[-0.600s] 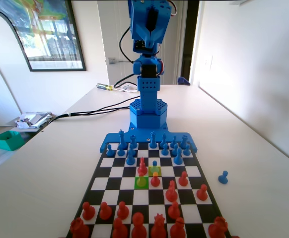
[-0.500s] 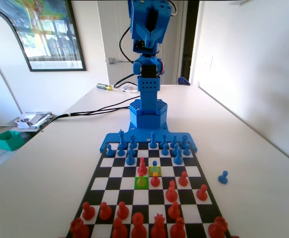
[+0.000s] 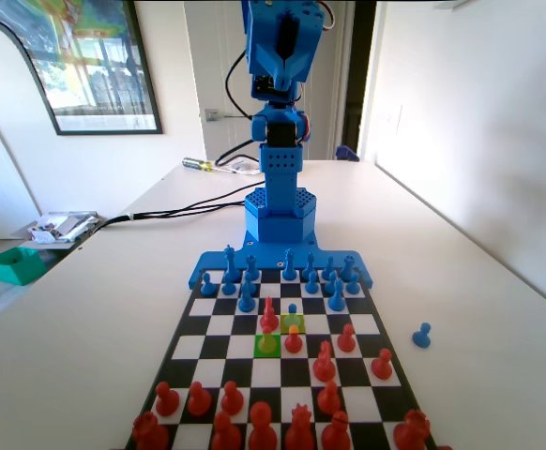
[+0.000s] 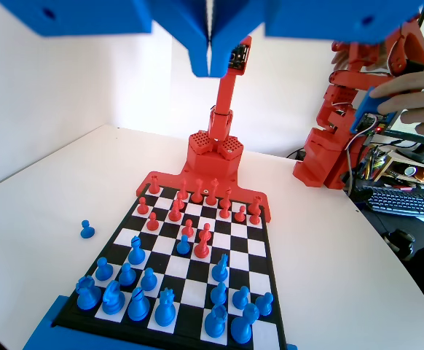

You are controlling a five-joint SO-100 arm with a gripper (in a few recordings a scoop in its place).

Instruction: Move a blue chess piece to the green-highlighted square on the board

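Gripper (image 4: 210, 62) closed, empty — high above board (image 4: 194, 293)

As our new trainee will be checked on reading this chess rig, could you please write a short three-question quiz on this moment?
1. True or false: the hand is gripping a chess piece.
2. Where does the stray blue pawn stand? A) on a green square B) on the table beside the board C) in the blue back row
3. In the fixed view, what colour is the square under the most advanced blue pawn?
Key: 1 false, its jaws are shut with nothing between them. 2 B. 3 the yellowish-olive square.
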